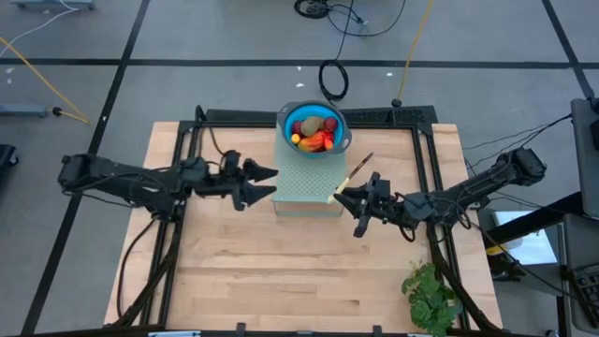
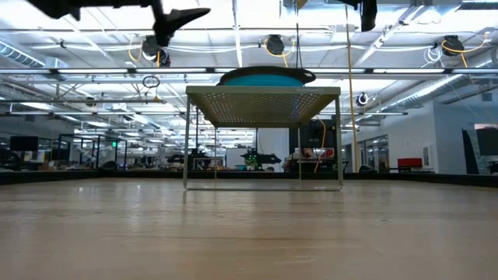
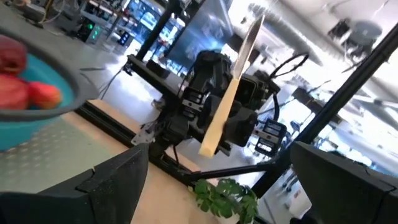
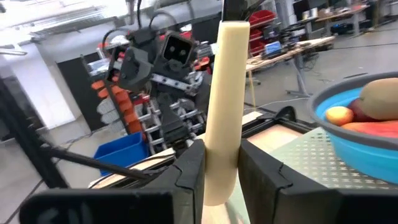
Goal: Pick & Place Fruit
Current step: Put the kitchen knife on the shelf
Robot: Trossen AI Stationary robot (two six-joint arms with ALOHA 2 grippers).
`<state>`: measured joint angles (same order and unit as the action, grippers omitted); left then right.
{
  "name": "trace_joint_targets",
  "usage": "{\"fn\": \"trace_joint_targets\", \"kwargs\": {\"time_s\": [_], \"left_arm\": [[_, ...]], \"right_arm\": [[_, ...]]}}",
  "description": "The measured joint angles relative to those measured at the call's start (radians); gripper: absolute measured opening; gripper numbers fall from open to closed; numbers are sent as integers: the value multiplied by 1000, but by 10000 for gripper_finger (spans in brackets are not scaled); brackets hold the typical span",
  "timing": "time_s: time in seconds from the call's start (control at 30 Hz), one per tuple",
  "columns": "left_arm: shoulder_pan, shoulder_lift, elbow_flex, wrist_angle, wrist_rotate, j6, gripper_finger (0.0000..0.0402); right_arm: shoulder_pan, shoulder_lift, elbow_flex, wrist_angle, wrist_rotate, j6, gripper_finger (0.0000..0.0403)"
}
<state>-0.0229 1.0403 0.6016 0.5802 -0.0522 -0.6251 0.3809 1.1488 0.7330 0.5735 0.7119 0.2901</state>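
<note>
The fruit (image 1: 314, 130) lies in a blue bowl (image 1: 285, 123) standing on a pale perforated stand (image 1: 307, 184) at the table's far middle. In the right wrist view the fruit (image 4: 373, 109) shows over the bowl's rim (image 4: 354, 146). My left gripper (image 1: 270, 183) hovers open at the stand's left side, holding nothing. My right gripper (image 1: 348, 198) hangs at the stand's right side, shut on a knife (image 1: 356, 174) with a pale yellow handle. The left wrist view shows that knife (image 3: 227, 106) in the right arm's grip. My right gripper pinches the knife's pale yellow handle (image 4: 221, 146) between its two fingers (image 4: 189, 168), near the handle's butt end. The fingers come in level from the table's right. The knife is lifted clear of the table, its blade (image 1: 366, 161) slanting toward the far edge.
A leafy green bunch (image 1: 430, 295) lies at the table's near right corner. A black frame (image 1: 393, 117) runs along the far and side edges. Bare wood (image 1: 281, 271) spreads in front of the stand. In the low view the stand (image 2: 263, 101) rises on thin legs with the bowl (image 2: 264, 76) on top.
</note>
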Motion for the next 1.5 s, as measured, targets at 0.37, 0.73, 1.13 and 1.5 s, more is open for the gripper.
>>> {"fn": "trace_joint_targets", "kwargs": {"time_s": [0.37,0.73,1.13,1.5], "left_arm": [[-62,215,283,-179,-22,119,392],[-99,348,470,-270,-53,212,392],[-111,545,738,-445,-46,314,392],[-107,638,848,-565,-91,369,392]], "right_arm": [[1,0,0,-20,-65,9,66],[1,0,0,-48,-115,42,65],[0,0,0,-55,-161,39,65],[21,0,0,-81,-172,38,64]]}}
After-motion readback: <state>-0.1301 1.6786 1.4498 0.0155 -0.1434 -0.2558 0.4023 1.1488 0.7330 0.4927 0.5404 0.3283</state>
